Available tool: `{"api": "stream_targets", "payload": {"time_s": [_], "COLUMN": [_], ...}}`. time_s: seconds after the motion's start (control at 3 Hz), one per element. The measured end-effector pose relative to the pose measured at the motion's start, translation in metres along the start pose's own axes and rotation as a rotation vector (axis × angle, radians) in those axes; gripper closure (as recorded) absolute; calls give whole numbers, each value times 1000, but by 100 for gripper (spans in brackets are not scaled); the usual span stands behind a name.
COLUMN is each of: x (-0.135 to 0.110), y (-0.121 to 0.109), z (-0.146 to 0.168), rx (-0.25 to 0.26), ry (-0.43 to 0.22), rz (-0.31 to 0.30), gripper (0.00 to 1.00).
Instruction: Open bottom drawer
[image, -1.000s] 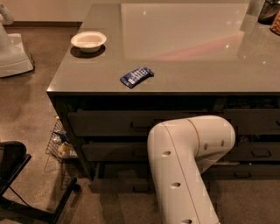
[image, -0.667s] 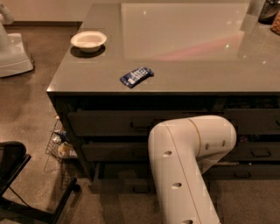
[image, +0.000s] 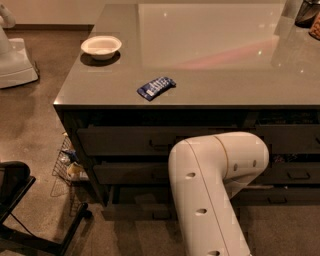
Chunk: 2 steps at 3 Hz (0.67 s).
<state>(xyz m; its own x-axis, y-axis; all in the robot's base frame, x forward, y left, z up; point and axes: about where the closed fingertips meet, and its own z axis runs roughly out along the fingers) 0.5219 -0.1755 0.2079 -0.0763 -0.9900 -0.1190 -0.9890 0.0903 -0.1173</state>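
Countertop (image: 210, 75): bowl (image: 101, 46), packet (image: 156, 87); arm (image: 210, 190) part-covers bottom drawer (image: 135, 211), hides tool.

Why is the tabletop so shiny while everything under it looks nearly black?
Camera view: a pale glare patch and pinkish streak lie on the glossy countertop; the bowl casts a soft shadow; the drawers under the overhang sit in shade, bottom drawer included; the arm hides the gripper.

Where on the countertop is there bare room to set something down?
The wide middle of the countertop, right of the bowl and behind the packet, is bare. The far right corner is crowded with items. The gripper is hidden behind the arm, by the drawers.
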Motion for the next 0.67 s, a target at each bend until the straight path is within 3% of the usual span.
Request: {"api": "stream_targets", "payload": {"time_s": [0.33, 0.67], "x": [-3, -4], "y": [-21, -23], "z": [0, 2], "rx": [45, 49], "ry": [-29, -33], "rz": [-32, -37], "gripper": [0, 0]}}
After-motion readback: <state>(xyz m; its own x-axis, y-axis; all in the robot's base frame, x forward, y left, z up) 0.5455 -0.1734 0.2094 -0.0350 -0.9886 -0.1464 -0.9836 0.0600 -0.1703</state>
